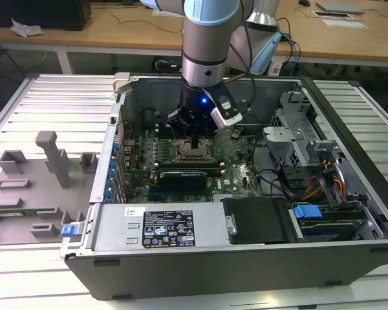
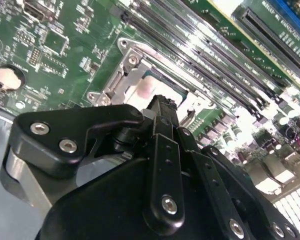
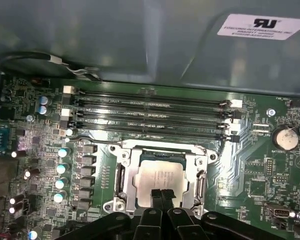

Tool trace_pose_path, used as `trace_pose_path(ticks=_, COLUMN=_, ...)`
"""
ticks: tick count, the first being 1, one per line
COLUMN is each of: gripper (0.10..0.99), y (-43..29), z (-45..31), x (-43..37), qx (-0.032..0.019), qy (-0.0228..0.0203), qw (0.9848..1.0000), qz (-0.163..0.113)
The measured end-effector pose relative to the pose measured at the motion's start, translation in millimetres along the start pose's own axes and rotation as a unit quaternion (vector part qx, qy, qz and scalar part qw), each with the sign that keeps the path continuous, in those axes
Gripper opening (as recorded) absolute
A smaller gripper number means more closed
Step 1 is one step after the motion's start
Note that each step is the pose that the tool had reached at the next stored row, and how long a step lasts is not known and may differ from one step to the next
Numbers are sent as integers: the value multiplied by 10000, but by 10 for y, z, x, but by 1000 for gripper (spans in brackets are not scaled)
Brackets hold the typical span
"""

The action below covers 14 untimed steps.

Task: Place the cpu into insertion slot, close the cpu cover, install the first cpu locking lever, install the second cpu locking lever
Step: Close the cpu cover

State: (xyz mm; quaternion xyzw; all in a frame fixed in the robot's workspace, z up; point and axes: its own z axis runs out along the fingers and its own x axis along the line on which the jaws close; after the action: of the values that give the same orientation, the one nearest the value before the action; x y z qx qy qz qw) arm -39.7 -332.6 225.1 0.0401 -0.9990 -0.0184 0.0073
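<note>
The cpu [image 3: 160, 172] lies flat, silvery face up, in the insertion slot [image 1: 195, 154] on the green board. The cpu cover [image 3: 124, 175] sits down around it as a silvery frame; the slot's contacts are hidden beneath. My gripper [image 3: 162, 196] hangs straight over the socket, fingertips together at the chip's edge with nothing visible between them. In the second wrist view the gripper [image 2: 162, 104] reaches down onto the cover [image 2: 121, 80] and chip [image 2: 149, 90]. A thin metal lever [image 3: 97, 140] runs beside the cover on the memory-slot side.
Long black memory slots [image 3: 150, 112] lie next to the socket, and a black card [image 1: 187, 175] on its other side. The case walls [image 1: 119, 129] box in the board. A drive cage and cables [image 1: 317, 194] crowd the exterior view's right. Grey fixtures [image 1: 48, 161] stand outside.
</note>
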Motion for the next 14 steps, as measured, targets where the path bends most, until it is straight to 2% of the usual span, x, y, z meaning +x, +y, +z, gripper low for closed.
trace_pose_path(ticks=3, gripper=106, y=4, z=-59, x=0, qx=0, qy=0, qw=10000, qz=0)
trace_pose_path(ticks=9, gripper=106, y=15, z=-272, x=3, qx=0, qy=0, qw=10000, qz=1)
trace_pose_path(ticks=14, gripper=106, y=16, z=-286, x=3, qx=0, qy=0, qw=10000, qz=0)
